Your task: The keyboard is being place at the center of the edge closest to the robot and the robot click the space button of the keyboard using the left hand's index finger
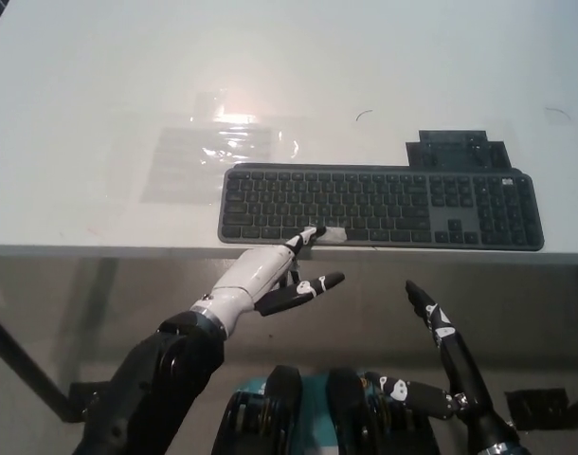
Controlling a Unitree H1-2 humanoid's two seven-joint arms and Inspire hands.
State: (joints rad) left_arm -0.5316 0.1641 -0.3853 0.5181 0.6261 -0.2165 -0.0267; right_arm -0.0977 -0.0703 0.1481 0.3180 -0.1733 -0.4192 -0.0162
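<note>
A dark grey keyboard lies along the white table's near edge, slightly right of centre. A pale patch marks its space bar. My white left hand reaches up from below the edge, one finger stretched out with its tip resting at the left end of the space bar; the other fingers are curled under, the thumb stretched out below. My black right hand rests low at the bottom right, under the table edge, fingers apart and holding nothing.
A clear plastic sheet lies on the table left of and behind the keyboard. A dark flat piece sits just behind the keyboard's right part. A small curved mark shows on the tabletop.
</note>
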